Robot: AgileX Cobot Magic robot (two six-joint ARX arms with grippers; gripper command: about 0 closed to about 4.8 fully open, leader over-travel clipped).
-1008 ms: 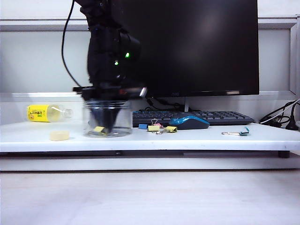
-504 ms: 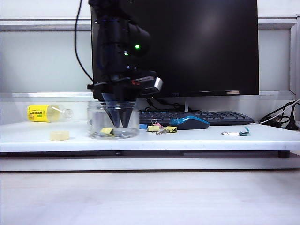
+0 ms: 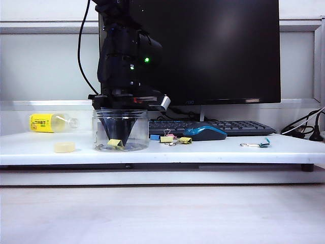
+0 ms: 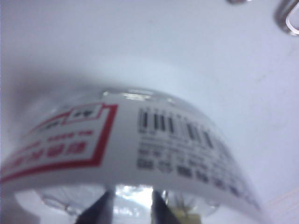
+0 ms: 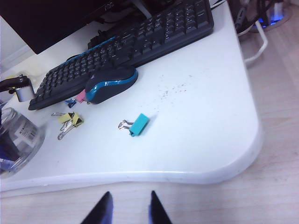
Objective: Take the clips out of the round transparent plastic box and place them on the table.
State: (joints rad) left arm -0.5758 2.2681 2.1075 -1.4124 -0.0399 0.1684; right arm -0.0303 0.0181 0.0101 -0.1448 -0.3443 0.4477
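The round transparent plastic box point(image 3: 120, 130) stands on the table point(image 3: 203, 152) left of the keyboard. My left gripper point(image 3: 121, 142) reaches down inside it, tips near the floor. In the left wrist view the box's barcode label point(image 4: 177, 140) fills the frame. The left gripper point(image 4: 130, 211) is open there, with only clear plastic in the gap. One yellow clip point(image 3: 115, 144) lies in the box, just outside one finger point(image 4: 160, 209). More clips point(image 3: 167, 138) lie on the table by the mouse, also in the right wrist view point(image 5: 70, 120). My right gripper point(image 5: 130, 210) hangs open off the table's front edge, holding nothing.
A keyboard point(image 3: 213, 126) and a blue mouse point(image 3: 204, 132) sit under the black monitor point(image 3: 203, 51). A teal clip point(image 3: 263, 144) lies to the right. A yellow-labelled bottle point(image 3: 51, 122) and a pale round disc point(image 3: 64, 147) lie left of the box. Cables point(image 3: 304, 129) trail at the far right.
The left arm and the box with it have shifted slightly right, then eased back a little. The yellow clip stays on the box floor. The right arm has not moved.
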